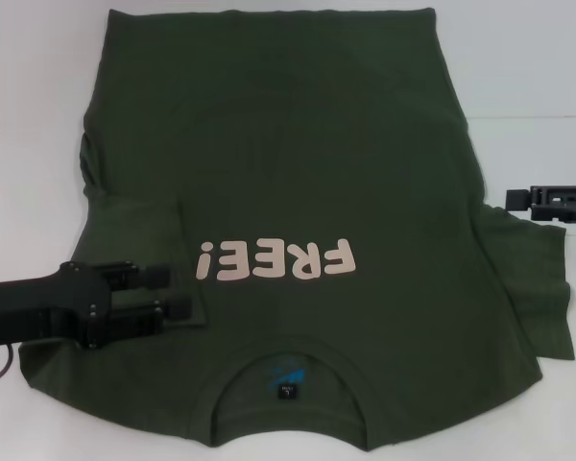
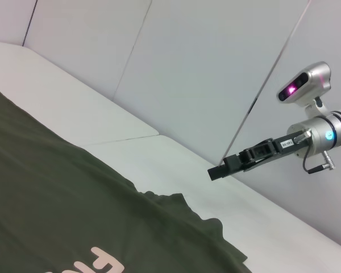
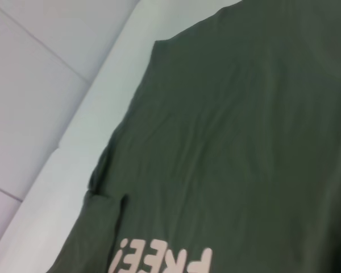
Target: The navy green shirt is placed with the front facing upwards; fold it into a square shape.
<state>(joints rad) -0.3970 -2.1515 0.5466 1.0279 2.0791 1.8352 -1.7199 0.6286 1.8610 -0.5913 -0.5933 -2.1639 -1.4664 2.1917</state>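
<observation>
Navy green shirt (image 1: 298,173) lay flat on the white tabletop (image 1: 29,96), print up, collar at the near edge. Its left sleeve was folded inward onto the body; the right sleeve lay spread out. Left hand (image 1: 178,291) hovered over the folded sleeve, fingers slightly parted, grip uncertain. Right hand (image 1: 515,199) hovered off the shirt's right edge, holding nothing; its opening could not be told.

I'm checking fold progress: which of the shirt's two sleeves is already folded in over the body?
The sleeve on the robot's left, under the left claw, lies folded over the navy green shirt. The right sleeve is spread flat on the table, with the right claw beside it.
</observation>
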